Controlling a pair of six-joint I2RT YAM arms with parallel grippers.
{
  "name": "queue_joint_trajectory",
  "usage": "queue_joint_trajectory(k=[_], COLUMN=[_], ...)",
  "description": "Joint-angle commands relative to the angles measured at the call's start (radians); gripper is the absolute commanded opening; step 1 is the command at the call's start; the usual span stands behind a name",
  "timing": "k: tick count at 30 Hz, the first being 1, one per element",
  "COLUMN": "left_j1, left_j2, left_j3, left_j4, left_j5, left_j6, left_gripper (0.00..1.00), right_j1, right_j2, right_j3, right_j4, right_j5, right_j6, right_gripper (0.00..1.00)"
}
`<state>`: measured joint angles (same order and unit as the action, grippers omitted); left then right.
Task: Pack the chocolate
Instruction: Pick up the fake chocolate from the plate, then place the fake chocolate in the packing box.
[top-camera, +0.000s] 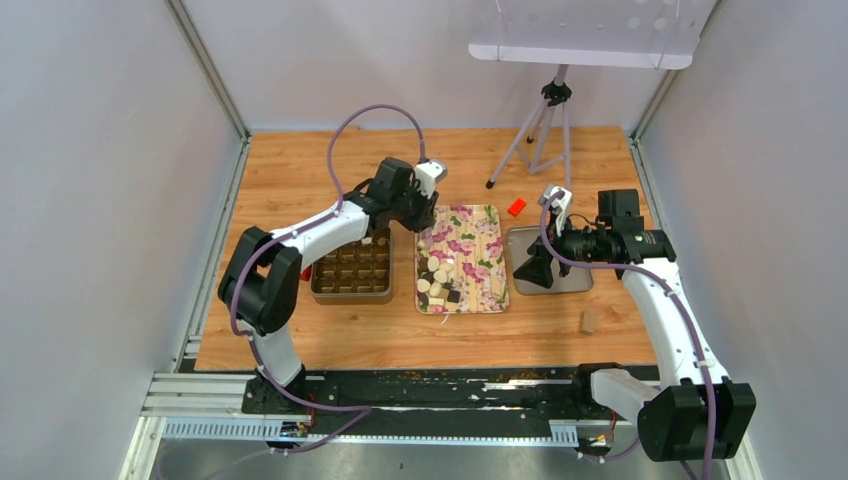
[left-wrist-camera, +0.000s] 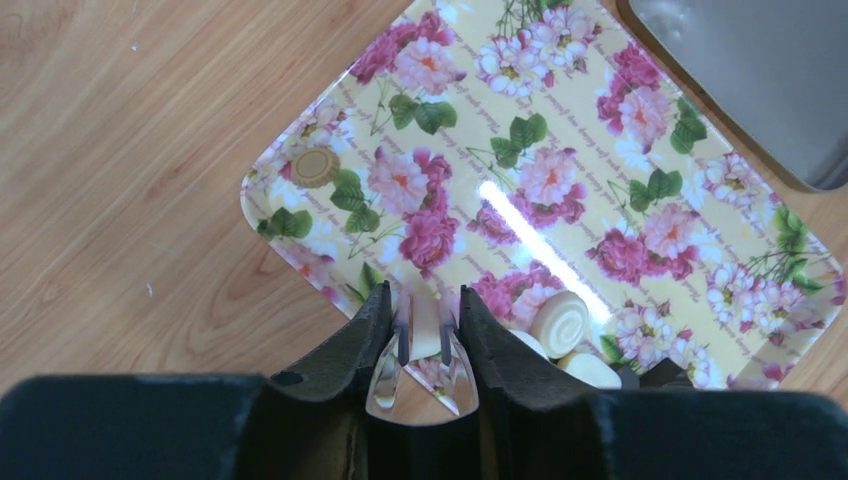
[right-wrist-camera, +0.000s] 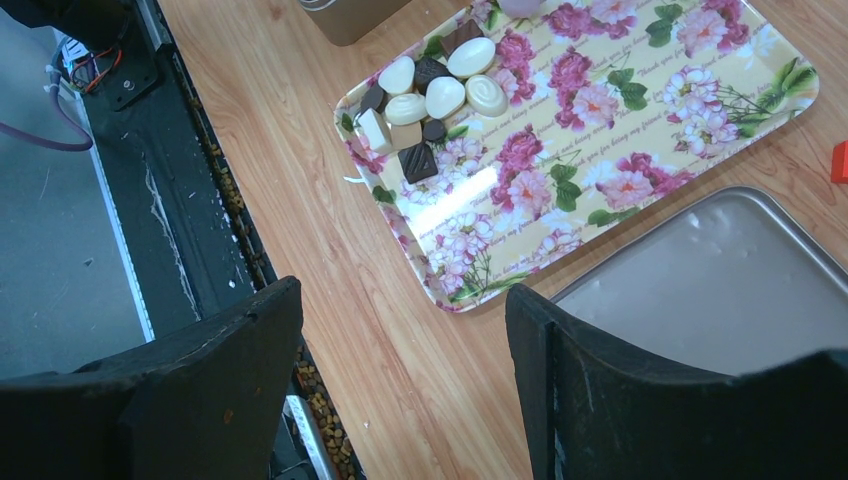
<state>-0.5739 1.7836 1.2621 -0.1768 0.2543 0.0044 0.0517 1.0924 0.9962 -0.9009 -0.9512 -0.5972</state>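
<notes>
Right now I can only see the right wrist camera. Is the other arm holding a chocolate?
Observer: Yes. In the left wrist view, the left gripper is pinching a cream piece over the floral tray.
Operator: Where should it go? I only see a box corner.
Observer: The top view shows the whole box. It's a tin split into small square cells, just left of the tray.
Operator: Is there anything my camera misses?
Observer: A tan cylinder sits on the table, on the near side of the silver tray.
</notes>
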Motion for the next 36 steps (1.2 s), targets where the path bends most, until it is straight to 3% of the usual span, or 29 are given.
queue_joint_trajectory(k=[1, 9, 18, 24, 31, 36], left_j1=[-0.004, 0.008, 0.166, 0.303, 0.319, 0.339], left_j2=[-0.029, -0.177, -0.431, -0.496, -0.484, -0.459], left_j3=[0.07, 0.152, -0.043, -0.173, -0.23, -0.262], left_j4=[0.002, -0.138, -0.204, -0.161, -0.109, -0.066], left_j5=[0.023, 0.049, -0.046, -0.108, -0.215, -0.208], left_j6=[-0.03, 0.029, 0.125, 0.031, -0.017, -0.034], left_gripper=[0.23, 0.2, 0.19, 0.2, 0.22, 0.23], right_j1=[0.0, 0.0, 0.0, 0.001, 0.0, 0.0], right_j2=[-0.017, -0.01, 0.0, 0.01, 0.024, 0.024], right_j3=[-0.001, 0.003, -0.01, -0.001, 0.017, 0.018], right_j4=[0.022, 0.024, 0.043, 0.045, 0.035, 0.031], right_j5=[-0.01, -0.013, -0.028, -0.029, -0.029, -0.029], right_j6=[-0.021, -0.02, -0.009, -0.007, -0.016, -0.014], right_gripper=[0.74, 0.74, 0.73, 0.73, 0.73, 0.73])
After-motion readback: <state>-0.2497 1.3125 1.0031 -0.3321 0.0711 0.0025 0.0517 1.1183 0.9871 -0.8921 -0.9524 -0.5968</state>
